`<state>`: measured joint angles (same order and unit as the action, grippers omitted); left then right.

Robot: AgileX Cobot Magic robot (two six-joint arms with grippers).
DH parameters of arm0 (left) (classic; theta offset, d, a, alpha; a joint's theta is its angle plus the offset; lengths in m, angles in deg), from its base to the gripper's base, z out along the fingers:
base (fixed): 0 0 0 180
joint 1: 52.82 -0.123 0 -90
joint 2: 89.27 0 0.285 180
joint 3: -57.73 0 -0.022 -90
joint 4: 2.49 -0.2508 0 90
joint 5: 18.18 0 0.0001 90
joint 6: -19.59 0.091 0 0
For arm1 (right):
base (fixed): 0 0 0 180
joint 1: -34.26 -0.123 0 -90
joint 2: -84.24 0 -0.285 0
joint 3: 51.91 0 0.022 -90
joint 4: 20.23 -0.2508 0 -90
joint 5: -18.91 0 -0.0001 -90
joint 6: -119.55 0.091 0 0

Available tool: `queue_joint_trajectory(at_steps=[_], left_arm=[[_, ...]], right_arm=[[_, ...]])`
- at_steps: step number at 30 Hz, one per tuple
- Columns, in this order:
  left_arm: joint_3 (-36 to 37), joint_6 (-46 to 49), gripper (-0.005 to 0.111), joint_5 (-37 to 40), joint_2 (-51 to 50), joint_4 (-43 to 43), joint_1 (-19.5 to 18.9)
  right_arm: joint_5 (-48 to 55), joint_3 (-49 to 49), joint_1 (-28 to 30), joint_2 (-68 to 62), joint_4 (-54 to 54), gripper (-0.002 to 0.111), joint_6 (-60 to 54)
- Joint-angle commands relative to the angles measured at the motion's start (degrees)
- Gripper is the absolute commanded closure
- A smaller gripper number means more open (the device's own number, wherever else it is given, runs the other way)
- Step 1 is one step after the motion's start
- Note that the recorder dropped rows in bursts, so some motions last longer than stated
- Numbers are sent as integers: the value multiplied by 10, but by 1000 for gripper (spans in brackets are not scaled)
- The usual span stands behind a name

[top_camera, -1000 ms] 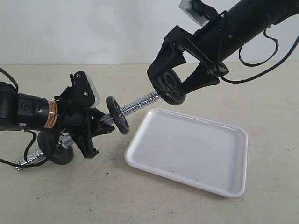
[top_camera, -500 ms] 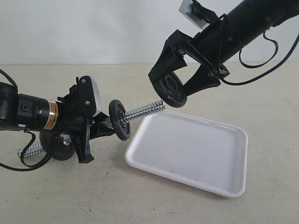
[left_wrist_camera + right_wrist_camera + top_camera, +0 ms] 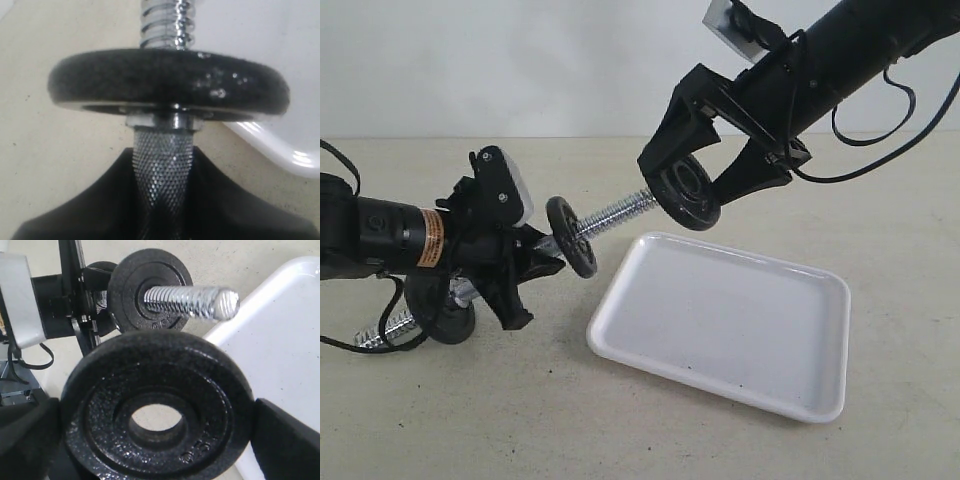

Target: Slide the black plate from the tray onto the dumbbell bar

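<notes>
The right claw (image 3: 695, 185) is gripping the black plate (image 3: 685, 190) by its rim, one finger on each side, and is holding it on edge in the air above the far side of the tray (image 3: 720, 330). In the right wrist view the plate (image 3: 210, 405) is facing the camera with its centre hole empty. The threaded tip of the dumbbell bar (image 3: 190, 302) is showing just past the plate's rim, not in the hole. Whether tip and rim are touching cannot be told.

The left claw (image 3: 520, 265) is clamping shut on the bar (image 3: 615, 215) at its knurled middle and is holding it slanted, with the free end pointing up toward the plate.

A second black disc (image 3: 570, 237) is sitting on the bar just beyond the left claw, between it and the free end. In the left wrist view this disc (image 3: 165, 82) is spanning the middle of the frame, with the threaded bar showing past it. A third disc (image 3: 445, 318) is sitting on the bar's other end, low by the table (image 3: 470, 420). The tray is lying flat on the table under the held plate.
</notes>
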<state>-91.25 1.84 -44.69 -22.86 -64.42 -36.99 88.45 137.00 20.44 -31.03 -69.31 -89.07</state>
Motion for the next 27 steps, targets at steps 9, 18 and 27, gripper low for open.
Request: queue_joint_trajectory(at_steps=[9,18,27], left_arm=[[-13,-30,102,-109,21,272,1],[-13,-47,102,-83,62,252,1],[1,-47,102,-27,173,219,1]], right_arm=[[4,6,1,8,-24,107,-13],[4,6,1,8,-24,107,-16],[4,6,1,8,-24,107,-16]])
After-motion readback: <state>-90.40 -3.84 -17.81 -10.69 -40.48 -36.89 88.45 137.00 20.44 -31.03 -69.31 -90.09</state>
